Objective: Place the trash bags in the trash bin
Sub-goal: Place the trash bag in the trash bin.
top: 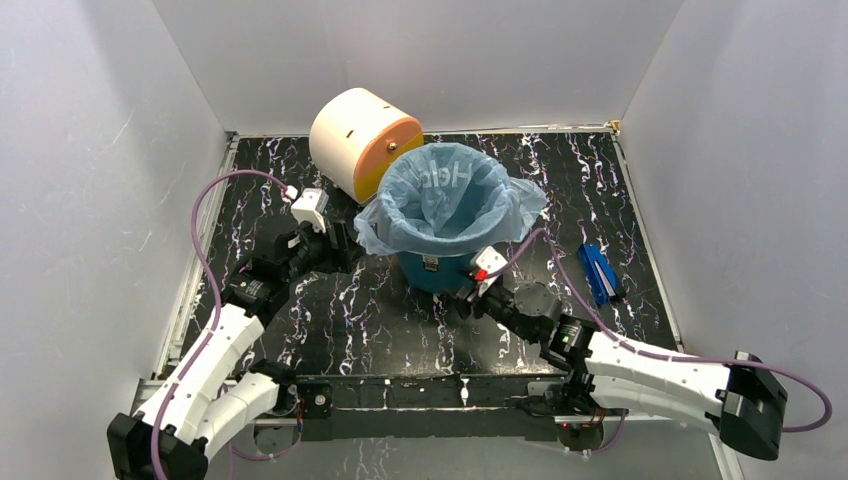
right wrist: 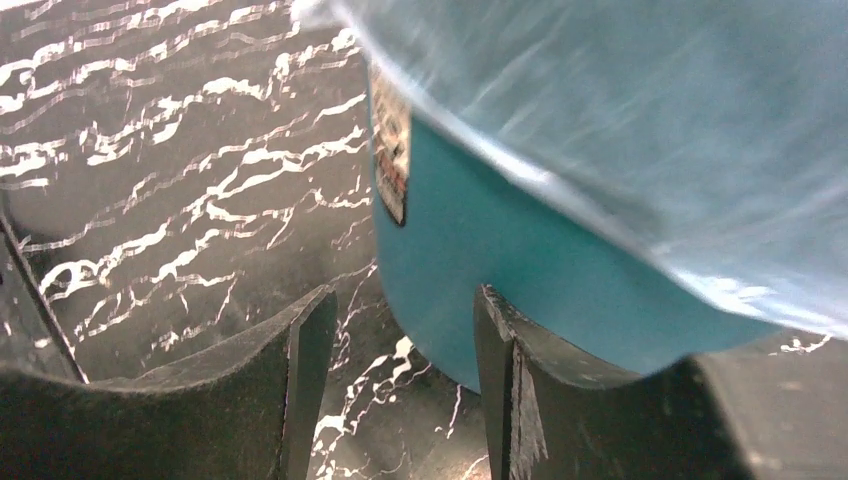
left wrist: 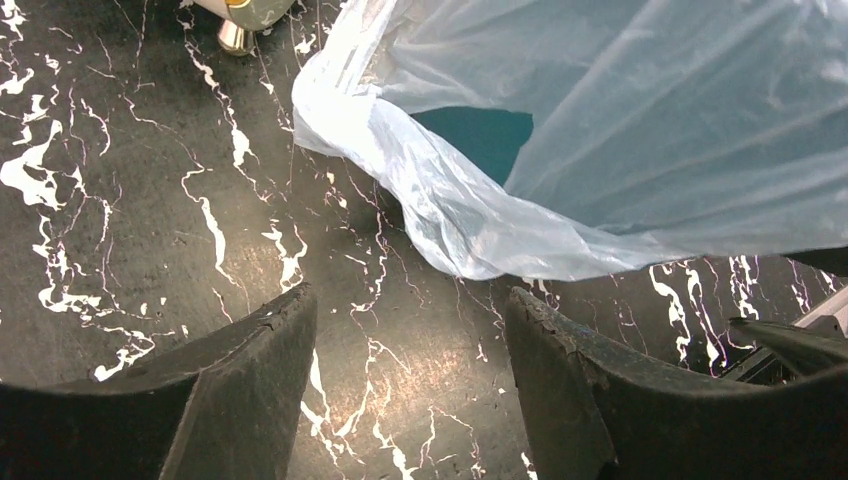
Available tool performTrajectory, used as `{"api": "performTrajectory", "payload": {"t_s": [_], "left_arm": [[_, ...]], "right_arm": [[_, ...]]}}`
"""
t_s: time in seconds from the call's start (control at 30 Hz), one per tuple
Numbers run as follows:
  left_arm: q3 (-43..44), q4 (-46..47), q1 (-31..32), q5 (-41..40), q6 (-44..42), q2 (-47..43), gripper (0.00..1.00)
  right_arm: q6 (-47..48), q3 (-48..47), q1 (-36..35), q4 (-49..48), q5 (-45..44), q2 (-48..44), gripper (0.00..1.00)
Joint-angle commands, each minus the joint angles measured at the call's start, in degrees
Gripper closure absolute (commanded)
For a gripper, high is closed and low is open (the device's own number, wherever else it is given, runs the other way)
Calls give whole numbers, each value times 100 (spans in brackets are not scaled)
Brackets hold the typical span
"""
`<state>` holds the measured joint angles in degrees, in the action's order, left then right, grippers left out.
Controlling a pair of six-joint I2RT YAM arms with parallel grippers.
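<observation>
My left gripper (left wrist: 410,300) and right gripper (right wrist: 402,300) are raised at the trash bin (top: 430,268), both with jaws apart and nothing held.
The trash bag (top: 450,200) sits inside the bin, mouth open, with its edge folded out over the bin's rim and "Hello" lettering on the far inside. My left gripper is just left of the bin, below the bag's overhang. My right gripper is at the bin's near side, well above the base, next to the white label (right wrist: 390,150). A cream and orange drum box (top: 355,140) lies behind and left of the bin. A small dark blue flat object (top: 597,272) lies well right of it. Everything is on the black marbled table (top: 350,310).
</observation>
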<state>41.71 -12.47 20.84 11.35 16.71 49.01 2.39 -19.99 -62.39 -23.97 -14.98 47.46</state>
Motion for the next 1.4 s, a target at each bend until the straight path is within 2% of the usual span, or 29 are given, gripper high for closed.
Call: {"api": "performTrajectory", "payload": {"t_s": [0.0,0.23,0.33,0.5,0.7,0.87,1.0,1.03,1.13,1.23,1.3,1.37], "left_arm": [[37,209,8,-101,144,62,33],[46,293,9,-573,464,121,26],[85,197,0,-1008,640,162,21],[320,-193,-116,-1843,1024,617,15],[452,278,-231,-1180,1304,964,14],[417,475,-262,-1160,1466,963,13],[422,506,-266,-978,1562,1096,13],[425,496,-268,-954,1563,1127,13],[370,551,-281,-942,1588,1161,13],[378,551,-282,-842,1590,1188,13],[357,535,-274,-821,1586,1189,13],[321,535,-281,-823,1598,1189,13]], "right_arm": [[-303,-215,3,287,-595,-565,38],[-699,-472,5,1541,-1317,-1207,35],[-788,-687,6,2120,-1529,-1518,32],[-869,-943,6,2892,-2506,-1708,31],[-1549,-1392,1,3770,-3719,-1271,29],[-2129,-1239,7,3923,-4339,-1667,32],[-3789,-1837,7,5521,-5226,-1610,34],[-3965,-1959,3,5880,-5360,-1556,35],[-3651,-2280,9,6036,-5143,-1371,40],[-4411,-2756,12,7013,-5224,-1222,40],[-3268,-2718,8,5970,-5026,-1217,39],[-3114,-2861,32,5783,-5131,-851,37]]}}
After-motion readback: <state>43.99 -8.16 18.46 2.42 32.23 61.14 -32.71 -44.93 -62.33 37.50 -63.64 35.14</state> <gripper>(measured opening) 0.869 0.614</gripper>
